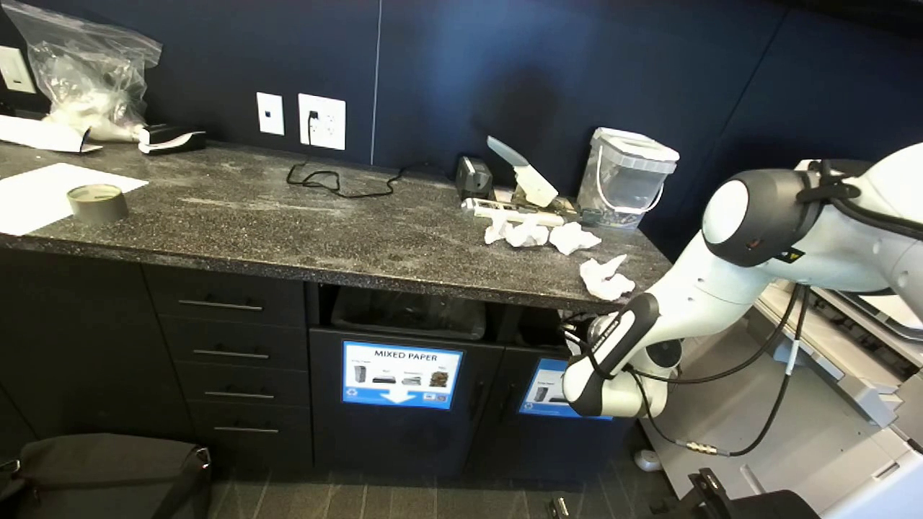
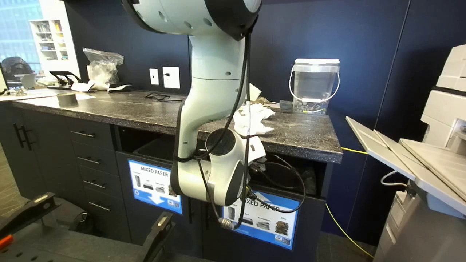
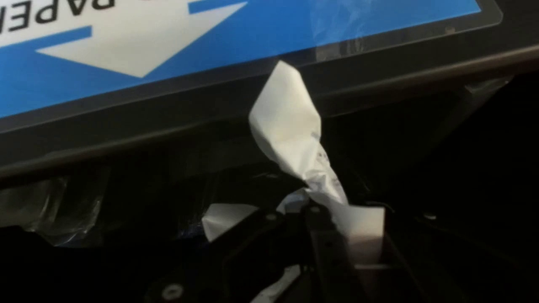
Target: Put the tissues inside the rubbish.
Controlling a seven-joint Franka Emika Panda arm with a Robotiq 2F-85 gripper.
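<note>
At the upper left of an exterior view, a clear zip bag [image 1: 94,86] is standing before the dark wall [image 1: 461,72], and below it a roll of tape [image 1: 97,205] is resting at the edge of a white paper sheet [image 1: 43,198] on the speckled countertop [image 1: 288,249]. Left of centre, a column of bar-handled drawers [image 1: 231,339] is showing underneath. Towards the centre, a black cord [image 1: 335,189] is trailing below a wall outlet [image 1: 328,122], and a bin [image 1: 411,330] is sitting in the cabinet [image 1: 396,440] above a blue-and-white MIXED PAPER sign [image 1: 402,375]. Right of centre, a cluster of crumpled white tissues [image 1: 530,233] is lying in front of a desk tool [image 1: 535,186] with a raised lever; another crumpled tissue [image 1: 606,281] is lying apart from them, nearer the front edge. A lidded clear bucket [image 1: 626,180] is standing behind them, by the wall. At the right, the robot arm [image 1: 696,288] is covering part of a second sign [image 1: 541,393], beside a pale printer [image 1: 815,440]. In the wrist view, the gripper [image 3: 294,212] is filling the bottom centre, its jaws pinching nearly together on a held tissue [image 3: 288,115] whose ends are poking out upward and to both sides. A dark bin opening [image 3: 168,176] is spanning the frame behind it; the light there is poor, so whether the held tissue is sitting inside or just outside cannot be told.
</note>
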